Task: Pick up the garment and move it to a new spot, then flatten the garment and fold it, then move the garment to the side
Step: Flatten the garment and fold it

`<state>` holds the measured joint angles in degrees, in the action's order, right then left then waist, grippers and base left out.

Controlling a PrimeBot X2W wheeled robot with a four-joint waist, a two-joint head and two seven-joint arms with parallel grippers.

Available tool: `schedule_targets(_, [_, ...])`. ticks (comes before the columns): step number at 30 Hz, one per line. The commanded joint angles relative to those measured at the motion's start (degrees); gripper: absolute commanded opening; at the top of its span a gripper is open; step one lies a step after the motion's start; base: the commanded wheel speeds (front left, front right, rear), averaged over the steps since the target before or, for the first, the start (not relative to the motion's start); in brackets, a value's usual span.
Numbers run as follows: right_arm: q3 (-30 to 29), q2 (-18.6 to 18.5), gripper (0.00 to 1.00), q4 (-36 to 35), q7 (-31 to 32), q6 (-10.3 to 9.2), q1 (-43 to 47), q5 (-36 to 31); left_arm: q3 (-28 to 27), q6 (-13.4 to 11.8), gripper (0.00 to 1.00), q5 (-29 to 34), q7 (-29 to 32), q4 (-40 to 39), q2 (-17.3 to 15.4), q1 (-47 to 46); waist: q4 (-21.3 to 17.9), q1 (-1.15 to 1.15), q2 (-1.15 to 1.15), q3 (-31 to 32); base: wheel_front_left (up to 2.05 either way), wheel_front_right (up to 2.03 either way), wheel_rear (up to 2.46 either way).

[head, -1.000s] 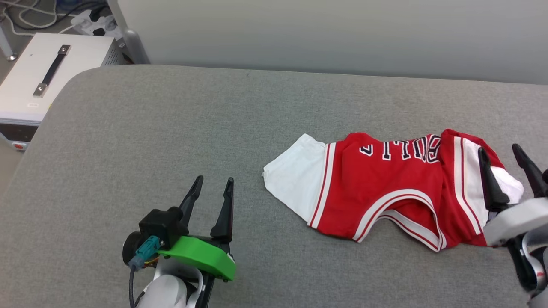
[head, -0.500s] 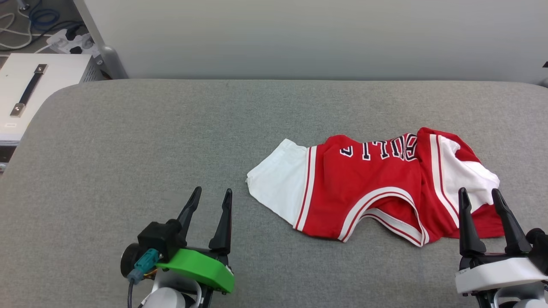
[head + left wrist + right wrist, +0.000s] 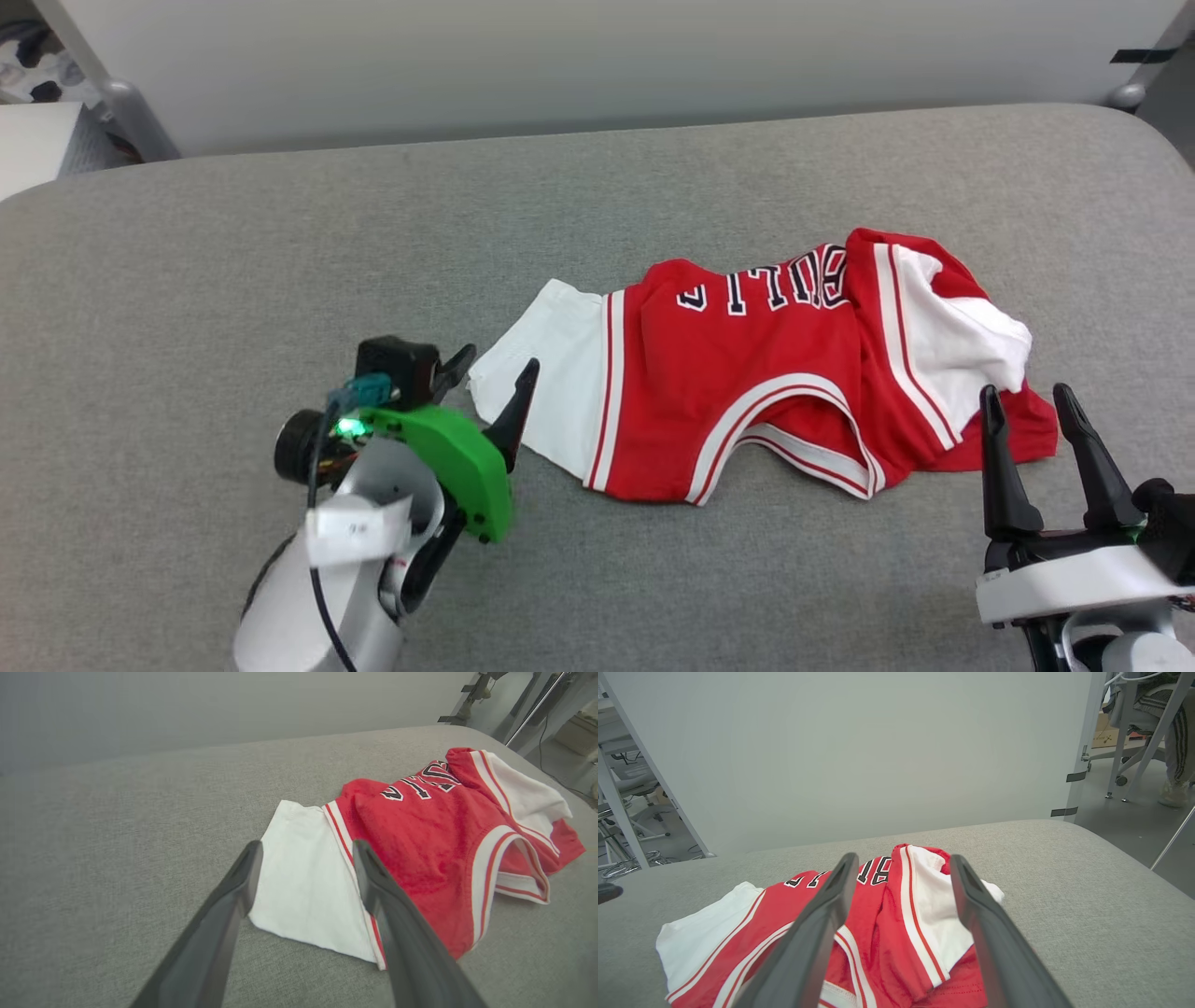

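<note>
- Step in hand, by judgement: approach for the first pick-up; nothing lifted yet.
- Crumpled on the bench (image 3: 233, 280): garment (image 3: 747, 392), lying between the two end effectors.
- Released and empty: left end effector (image 3: 499, 359), white sleeve edge just beside its tips.
- Released and empty: right end effector (image 3: 1025, 392), bunched red-and-white end just ahead.
- Next, likely: lower, straddle a cloth edge on each side, pinch, lift evenly.
</note>
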<state>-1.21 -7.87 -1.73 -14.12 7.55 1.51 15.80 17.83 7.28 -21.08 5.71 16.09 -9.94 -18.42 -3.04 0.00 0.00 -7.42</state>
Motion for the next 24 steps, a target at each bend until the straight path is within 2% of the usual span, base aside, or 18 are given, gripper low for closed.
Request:
schedule_targets(1, [0.35,-0.03,1.00,-0.56,-0.06,-0.06,-1.16,-0.15,1.17,0.20,1.00,-2.12,4.42,-0.39,-1.08,-2.65,-2.55,0.00,0.00,-2.06,0.00,0.00,0.00])
schedule_targets(5, [1.08,0.38,1.00,-0.66,0.13,-0.06,-1.63,-0.42,3.12,0.20,1.00,-4.84,18.47,-0.54,-5.06,-8.26,-4.24,0.00,0.00,-3.35,0.00,0.00,0.00])
schedule_targets(11, [3.13,0.39,1.00,0.16,-0.20,-0.06,-3.24,-0.21,5.75,0.20,1.00,-10.76,34.03,1.39,-9.35,-13.31,-6.38,0.00,0.00,-5.32,0.00,0.00,0.00])
schedule_targets(14, [4.17,0.14,1.00,0.70,-0.39,-0.06,-4.02,0.06,5.53,0.17,1.00,-11.42,36.52,3.55,-11.50,-14.85,-7.25,0.00,0.00,-6.29,0.00,0.00,0.00])
schedule_targets(18, [4.93,0.33,1.00,1.13,-0.61,-0.06,-4.65,0.17,6.02,-0.57,1.00,-9.11,37.01,7.12,-13.78,-16.36,-8.22,0.00,0.00,-7.51,0.00,0.00,0.00])
schedule_targets(24, [5.37,0.89,1.00,1.43,-0.79,-0.06,-5.37,0.04,6.52,-0.75,1.00,-9.09,36.60,11.96,-13.58,-17.39,-9.03,0.00,0.00,-9.48,0.00,0.00,0.00])
